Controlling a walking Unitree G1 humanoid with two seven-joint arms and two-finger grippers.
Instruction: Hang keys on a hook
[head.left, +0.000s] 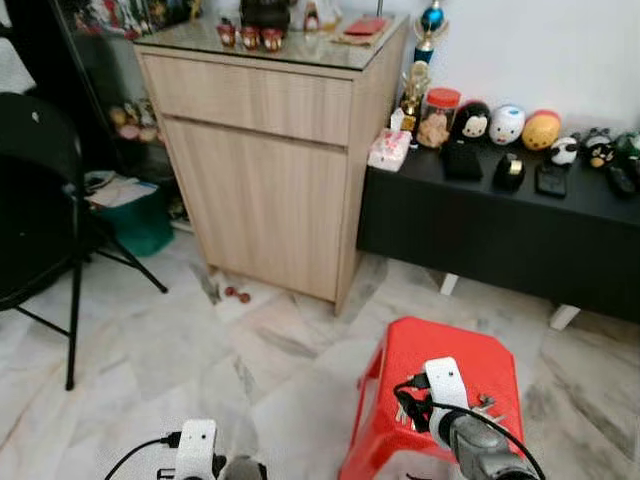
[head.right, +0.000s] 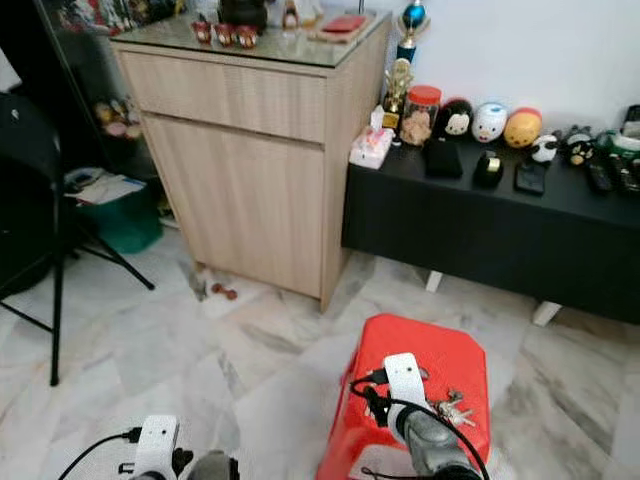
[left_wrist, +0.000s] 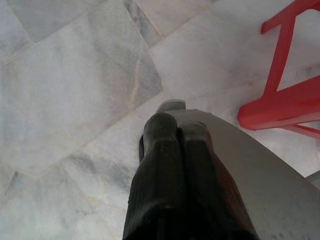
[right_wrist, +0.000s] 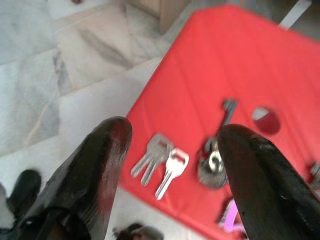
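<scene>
While my left gripper (left_wrist: 177, 145) hangs closed and empty, my right gripper (right_wrist: 172, 150) spreads wide directly above the keys (right_wrist: 172, 162) near the stool's (right_wrist: 210, 60) front edge.

We see keys (right_wrist: 172, 162) lying on a stool (head.left: 440, 345), before a cabinet (head.left: 270, 170) and a low bench (head.left: 500, 225) to its right.

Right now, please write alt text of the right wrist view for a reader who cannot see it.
The right gripper hangs open above a bunch of silver keys lying on a red stool. Marble floor shows beside the stool.
</scene>
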